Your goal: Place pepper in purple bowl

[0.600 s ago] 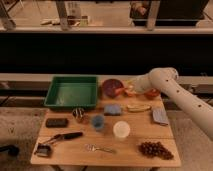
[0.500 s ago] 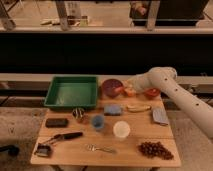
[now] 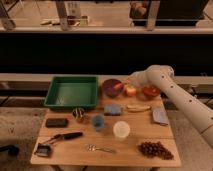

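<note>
The purple bowl point(image 3: 111, 89) stands at the back of the wooden table point(image 3: 130, 142), right of the green tray. A small orange-red piece, the pepper point(image 3: 118, 86), is held by my gripper above the bowl's right side. My gripper point(image 3: 131, 80) is at the end of the white arm that reaches in from the right. It hovers just above the bowl's right rim and the apple-like fruit point(image 3: 130, 91).
A green tray point(image 3: 52, 95) sits back left and an orange-red bowl point(image 3: 151, 92) back right. A banana point(image 3: 138, 107), blue sponge point(image 3: 113, 109), blue cup point(image 3: 98, 121), white cup point(image 3: 121, 130), grapes point(image 3: 155, 149), fork point(image 3: 99, 147) and grey packet point(image 3: 160, 116) lie around.
The gripper has moved slightly at the purple bowl's right rim. Nothing else on the table has moved.
</note>
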You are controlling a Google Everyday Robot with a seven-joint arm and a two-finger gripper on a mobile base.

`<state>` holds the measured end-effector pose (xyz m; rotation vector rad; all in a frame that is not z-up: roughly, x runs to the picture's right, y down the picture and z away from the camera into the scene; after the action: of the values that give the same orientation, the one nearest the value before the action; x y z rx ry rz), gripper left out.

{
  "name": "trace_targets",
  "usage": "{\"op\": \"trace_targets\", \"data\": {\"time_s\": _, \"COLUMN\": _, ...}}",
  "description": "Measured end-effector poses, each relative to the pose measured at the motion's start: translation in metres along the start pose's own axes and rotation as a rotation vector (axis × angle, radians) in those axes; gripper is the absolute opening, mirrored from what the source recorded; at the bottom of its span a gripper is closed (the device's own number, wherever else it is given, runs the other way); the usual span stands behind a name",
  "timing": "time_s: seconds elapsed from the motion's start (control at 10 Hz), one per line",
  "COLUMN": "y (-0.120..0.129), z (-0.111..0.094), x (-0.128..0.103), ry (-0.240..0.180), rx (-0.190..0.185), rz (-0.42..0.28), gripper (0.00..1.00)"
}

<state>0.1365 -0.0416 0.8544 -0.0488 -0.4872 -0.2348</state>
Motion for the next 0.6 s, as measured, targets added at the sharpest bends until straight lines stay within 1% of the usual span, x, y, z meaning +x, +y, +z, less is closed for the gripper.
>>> {"op": "trace_targets", "data": {"time_s": 0.4, "y": -0.013, "z": 0.016, "x": -0.034, "ry": -0.054, "rx": 0.016, "rz": -0.041, "gripper": 0.03}}
{"op": "trace_targets", "data": {"time_s": 0.6, "y": -0.017, "z": 0.022, "x": -0.044, "ry": -0.071, "rx": 0.018, "rz": -0.059, "gripper": 0.03}}
